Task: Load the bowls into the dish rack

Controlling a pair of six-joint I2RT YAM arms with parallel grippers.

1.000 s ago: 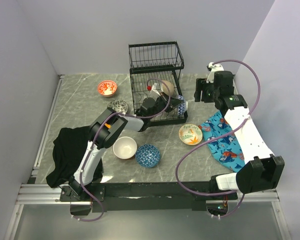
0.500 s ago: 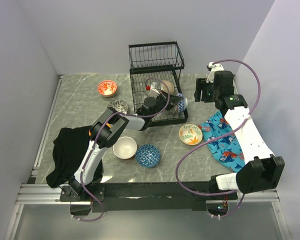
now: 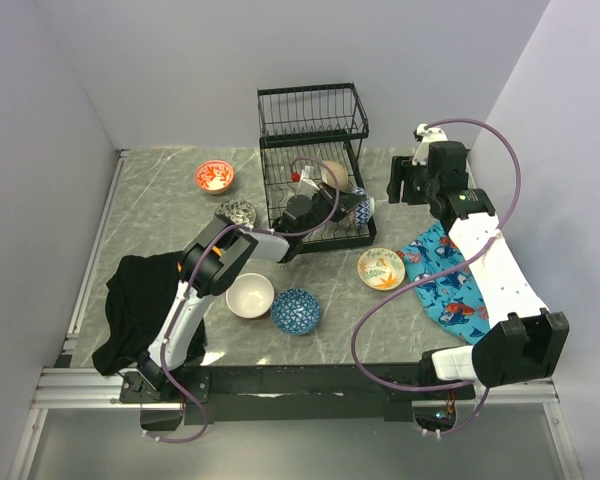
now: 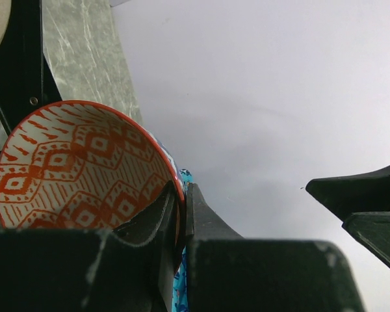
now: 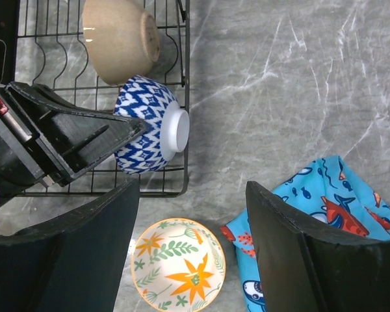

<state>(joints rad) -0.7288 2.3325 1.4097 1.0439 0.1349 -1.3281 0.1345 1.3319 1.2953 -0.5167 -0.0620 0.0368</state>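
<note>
The black wire dish rack (image 3: pixel 312 112) stands at the back middle. My left gripper (image 3: pixel 342 207) reaches into its lower tier and is shut on the rim of a bowl (image 4: pixel 78 169) that is red-patterned inside and blue-and-white outside (image 5: pixel 149 123); the bowl stands on edge at the tray's right end. A beige bowl (image 5: pixel 120 39) stands on edge just behind it. My right gripper (image 5: pixel 192 188) is open and empty, right of the rack, above a floral bowl (image 5: pixel 179 263). On the table lie a red bowl (image 3: pixel 215 177), a grey patterned bowl (image 3: pixel 238 213), a white bowl (image 3: pixel 250 296) and a blue bowl (image 3: pixel 296 310).
A blue whale-print cloth (image 3: pixel 450 280) lies at the right, under the right arm. A black cloth (image 3: pixel 140 300) lies at the front left. Grey walls close in the table on the left, back and right.
My left gripper has edged slightly further into the rack's lower tier with the bowl in it. The right arm has hardly moved.
</note>
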